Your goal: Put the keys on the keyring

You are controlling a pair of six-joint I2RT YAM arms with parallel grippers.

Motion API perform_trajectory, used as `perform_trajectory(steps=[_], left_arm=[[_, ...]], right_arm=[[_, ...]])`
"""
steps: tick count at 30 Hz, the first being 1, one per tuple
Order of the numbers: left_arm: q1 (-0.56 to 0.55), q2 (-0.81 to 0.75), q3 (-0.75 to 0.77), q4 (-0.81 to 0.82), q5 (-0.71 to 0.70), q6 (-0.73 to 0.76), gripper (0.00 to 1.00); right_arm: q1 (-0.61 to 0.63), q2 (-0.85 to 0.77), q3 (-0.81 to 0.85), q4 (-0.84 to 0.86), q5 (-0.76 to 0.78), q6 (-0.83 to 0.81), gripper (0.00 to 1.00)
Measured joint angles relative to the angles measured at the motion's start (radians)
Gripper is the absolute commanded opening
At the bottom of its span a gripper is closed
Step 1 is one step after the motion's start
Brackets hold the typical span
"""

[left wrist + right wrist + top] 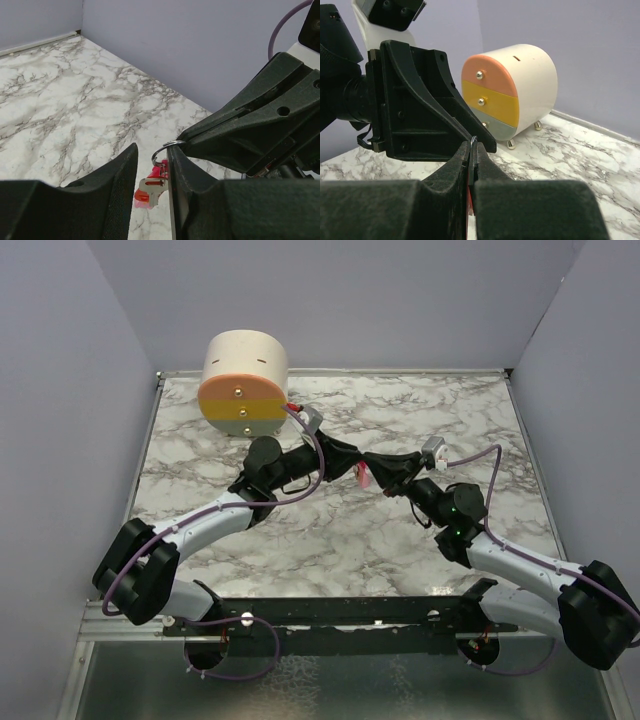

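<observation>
The marble table (330, 540) carries a round-topped drawer chest (243, 382) at its far left. Above the table's middle, the right gripper (471, 150) is pressed together, pinching the keyring (164, 149) by its metal ring. The left gripper (152, 167) stands partly spread just beside it. The keys (142, 196), a bunch of pink, orange-red and pale pieces, show just below the ring.

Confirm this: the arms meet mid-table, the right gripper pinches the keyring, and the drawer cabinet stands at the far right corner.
Wrong: the drawer cabinet stands at the far left corner, as the top external view shows. The rest holds: the right gripper does pinch the keyring.
</observation>
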Motion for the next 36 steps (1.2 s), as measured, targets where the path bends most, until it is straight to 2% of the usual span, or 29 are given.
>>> perform_trajectory(steps=[4, 14, 25, 29, 34, 36], left_arm=[[-0.004, 0.002, 0.0, 0.003, 0.0, 0.003, 0.18], [-0.009, 0.003, 0.0, 0.007, 0.0, 0.006, 0.02], [-0.011, 0.001, 0.0, 0.01, -0.025, 0.006, 0.0], [-0.015, -0.006, 0.0, 0.01, -0.049, 0.007, 0.0], [-0.02, -0.019, 0.0, -0.001, -0.079, 0.025, 0.0], [-0.022, -0.019, 0.0, -0.023, -0.09, 0.037, 0.0]], right_arm=[[0.0, 0.0, 0.0, 0.0, 0.0, 0.003, 0.01], [0.0, 0.0, 0.005, -0.002, 0.002, 0.008, 0.01], [0.0, 0.0, 0.032, -0.047, 0.006, 0.007, 0.01], [0.0, -0.006, 0.052, -0.085, 0.014, 0.006, 0.14], [0.0, -0.029, 0.068, -0.154, 0.028, 0.002, 0.39], [0.0, -0.046, 0.072, -0.196, 0.036, -0.003, 0.46]])
